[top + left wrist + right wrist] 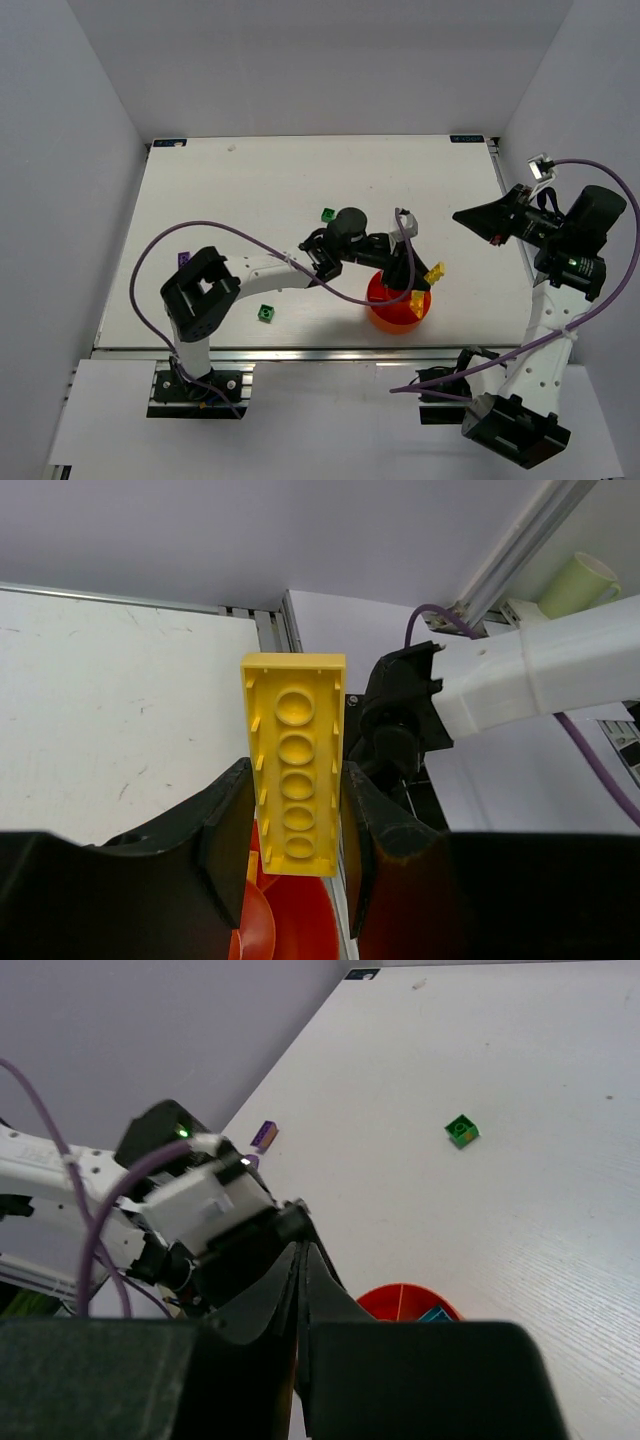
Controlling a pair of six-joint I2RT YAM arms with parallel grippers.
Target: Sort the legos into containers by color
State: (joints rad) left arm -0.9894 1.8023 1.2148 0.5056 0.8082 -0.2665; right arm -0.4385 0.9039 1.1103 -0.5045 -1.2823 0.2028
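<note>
My left gripper (296,825) is shut on a long yellow lego plate (295,765), gripped by its sides near one end, right above the round orange-red tray (305,920). From above, the yellow plate (435,272) sticks out past the tray's right side. A cyan lego (435,1313) lies in one compartment of the tray (395,1300). Loose on the table are two green legos (328,213) (266,313) and two purple ones (183,258). My right gripper (303,1260) hangs shut and empty in the air, to the right of the tray.
The left arm (300,265) stretches low across the table's front from its base to the tray. The right arm (560,240) stands beyond the table's right edge. An aluminium rail (300,352) borders the near edge. Grey walls enclose three sides.
</note>
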